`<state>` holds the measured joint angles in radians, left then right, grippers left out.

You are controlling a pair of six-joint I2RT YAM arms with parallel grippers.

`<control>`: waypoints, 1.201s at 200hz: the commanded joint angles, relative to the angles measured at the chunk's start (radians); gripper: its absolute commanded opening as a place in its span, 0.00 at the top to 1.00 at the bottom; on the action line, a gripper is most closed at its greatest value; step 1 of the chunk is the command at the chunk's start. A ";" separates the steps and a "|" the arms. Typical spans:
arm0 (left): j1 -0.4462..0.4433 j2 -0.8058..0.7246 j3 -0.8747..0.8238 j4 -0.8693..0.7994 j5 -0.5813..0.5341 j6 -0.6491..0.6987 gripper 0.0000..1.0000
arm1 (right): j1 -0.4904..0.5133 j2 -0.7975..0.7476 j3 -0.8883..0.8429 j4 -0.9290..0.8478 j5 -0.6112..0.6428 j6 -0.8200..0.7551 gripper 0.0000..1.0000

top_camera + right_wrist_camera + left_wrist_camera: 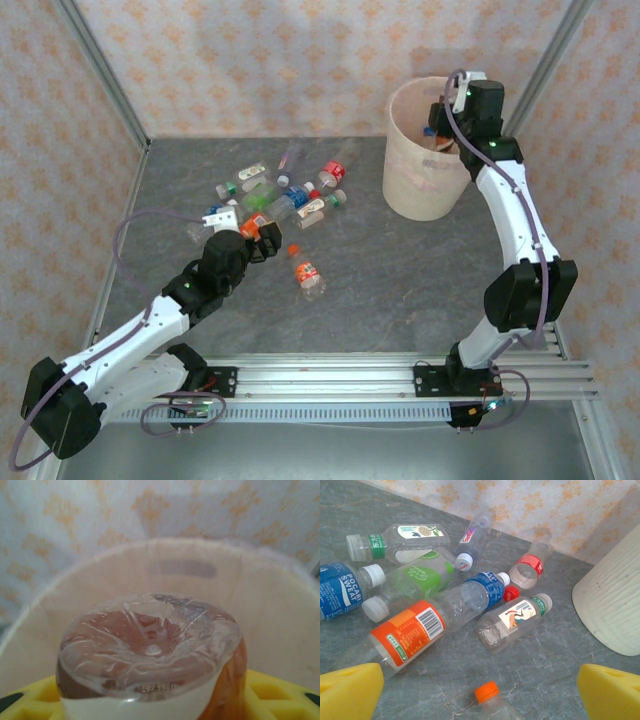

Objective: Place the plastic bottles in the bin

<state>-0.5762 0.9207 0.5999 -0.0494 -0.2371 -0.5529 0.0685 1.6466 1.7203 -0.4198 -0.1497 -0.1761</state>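
Note:
Several plastic bottles [285,195] lie scattered at the table's back left. Among them are an orange-labelled one [410,632], a blue-labelled one [485,587] and a clear one with a bird label [512,620]. An orange-capped bottle [307,272] lies apart, nearer the front. My left gripper [262,232] hovers open just short of the pile, and this bottle's orange cap [487,692] sits well below its yellow fingers [350,690]. My right gripper [442,130] hangs inside the mouth of the beige bin [425,170], letting go of a clear bottle [150,645] whose base faces the camera.
The bin's ribbed wall [615,600] stands just right of the bottle pile. Patterned walls close the table at the back and both sides. Bare grey tabletop [400,270] stretches between the two arms.

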 commanded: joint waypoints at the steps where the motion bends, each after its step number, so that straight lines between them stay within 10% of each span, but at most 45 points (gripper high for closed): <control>1: 0.001 -0.008 -0.015 -0.030 -0.034 -0.015 0.00 | -0.003 -0.021 0.002 -0.110 -0.044 -0.075 0.41; 164: 0.053 0.060 -0.010 -0.114 -0.119 -0.150 0.00 | 0.016 -0.165 -0.053 -0.111 -0.180 0.166 0.08; 240: 0.102 0.132 0.051 -0.234 -0.149 -0.248 0.00 | 0.263 -0.377 -0.338 0.104 -0.145 0.303 0.01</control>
<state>-0.4885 1.0325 0.5945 -0.1890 -0.3241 -0.7441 0.2447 1.3285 1.4895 -0.4389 -0.3214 0.0528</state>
